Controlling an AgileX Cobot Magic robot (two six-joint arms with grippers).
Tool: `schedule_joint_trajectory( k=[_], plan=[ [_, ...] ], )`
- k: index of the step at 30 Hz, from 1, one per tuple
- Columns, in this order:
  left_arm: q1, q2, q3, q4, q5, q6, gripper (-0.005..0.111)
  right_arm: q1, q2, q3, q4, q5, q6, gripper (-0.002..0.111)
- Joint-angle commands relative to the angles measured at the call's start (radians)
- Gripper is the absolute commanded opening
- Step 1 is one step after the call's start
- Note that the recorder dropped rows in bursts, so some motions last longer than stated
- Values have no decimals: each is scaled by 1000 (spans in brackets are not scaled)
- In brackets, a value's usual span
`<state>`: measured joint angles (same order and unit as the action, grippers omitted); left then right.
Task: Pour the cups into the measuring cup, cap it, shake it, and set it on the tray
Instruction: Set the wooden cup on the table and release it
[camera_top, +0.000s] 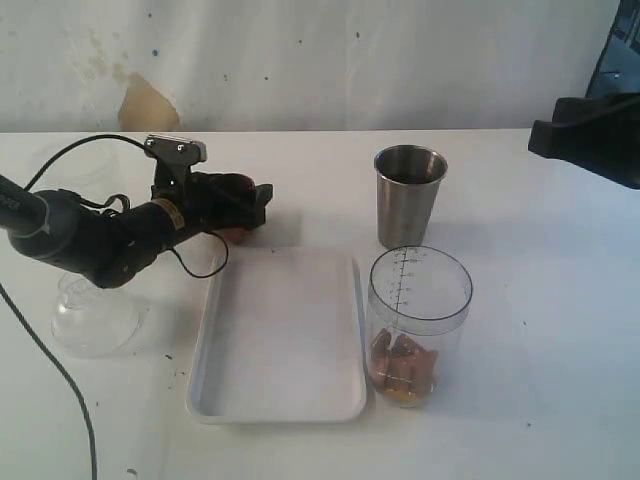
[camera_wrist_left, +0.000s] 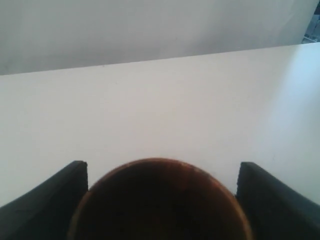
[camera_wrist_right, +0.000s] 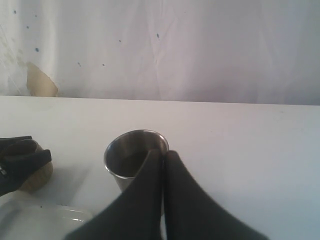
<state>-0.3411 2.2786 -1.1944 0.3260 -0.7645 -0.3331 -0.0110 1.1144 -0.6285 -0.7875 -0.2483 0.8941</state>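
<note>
The brown wooden cup (camera_top: 237, 213) sits behind the tray (camera_top: 280, 400), low at the table. My left gripper (camera_top: 252, 205) holds it, a finger against each side. In the left wrist view the cup (camera_wrist_left: 160, 200) fills the space between the fingers (camera_wrist_left: 47, 205), its inside dark. The steel tumbler (camera_top: 409, 195) stands upright at the back right, something dark inside it. In front of it the measuring cup (camera_top: 418, 320) stands uncapped with orange-brown pieces at its bottom. My right gripper (camera_wrist_right: 164, 154) is shut and empty, hovering short of the tumbler (camera_wrist_right: 131, 162).
A clear dome-shaped lid (camera_top: 92, 315) lies on the table at the far left, under the left arm (camera_top: 80, 240). The right arm (camera_top: 590, 135) hangs at the upper right edge. A cable (camera_top: 40, 340) runs down the left side. A stained wall closes the back.
</note>
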Motion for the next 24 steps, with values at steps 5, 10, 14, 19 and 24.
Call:
schedule_joint_trajectory(
  k=[5, 10, 14, 19, 24],
  plan=[
    [-1, -66, -5, -16, -25, 80, 77, -7, -7, 1, -2, 1, 0, 0],
    [-1, -125, -5, -16, -21, 80, 74, -7, -7, 1, -2, 1, 0, 0],
    [-1, -231, -5, -16, 76, 80, 44, -7, -7, 1, -2, 1, 0, 0],
    [-1, -389, -5, -5, 338, 80, 0, -7, -7, 1, -2, 1, 0, 0],
    [-1, -549, -5, 1, 556, 80, 1, -7, -7, 1, -2, 1, 0, 0]
  ],
)
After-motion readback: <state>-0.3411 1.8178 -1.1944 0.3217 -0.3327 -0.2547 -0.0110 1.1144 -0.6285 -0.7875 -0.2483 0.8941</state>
